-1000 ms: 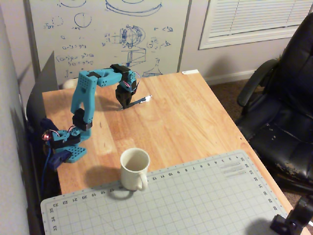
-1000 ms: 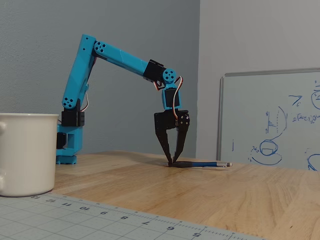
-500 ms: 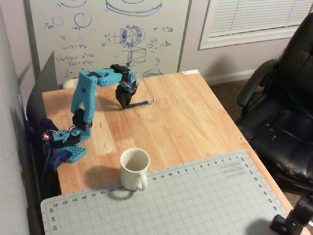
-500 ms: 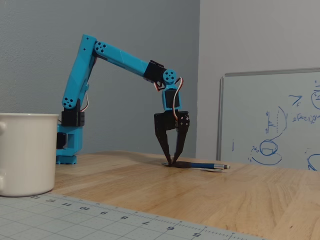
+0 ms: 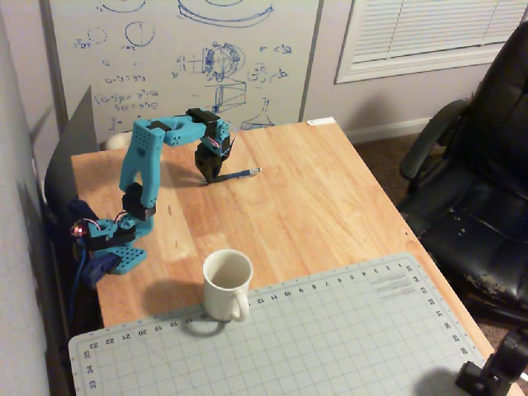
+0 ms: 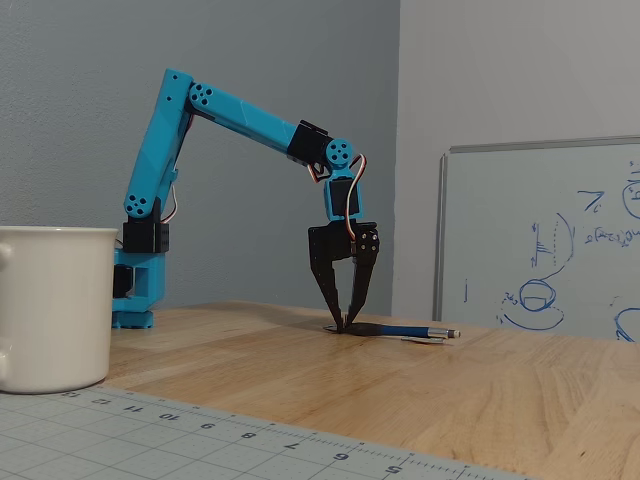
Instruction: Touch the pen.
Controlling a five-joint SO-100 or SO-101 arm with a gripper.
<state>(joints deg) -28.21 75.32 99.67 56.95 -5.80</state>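
The pen (image 5: 241,174) is thin and dark blue with a lighter tip, and it lies flat on the wooden table at the far middle. In the fixed view the pen (image 6: 400,330) stretches to the right from the gripper's tips. My blue arm reaches over from the left, with its black gripper (image 5: 210,177) pointing straight down. In the fixed view the gripper (image 6: 343,325) has its fingertips drawn together, and they rest at the pen's left end, touching it. The pen stays on the table.
A white mug (image 5: 227,285) stands at the edge of a grey cutting mat (image 5: 346,338) in front; both show in the fixed view, the mug (image 6: 50,305) and the mat (image 6: 200,440). A whiteboard (image 5: 181,58) leans behind the table. A black chair (image 5: 478,181) stands at the right.
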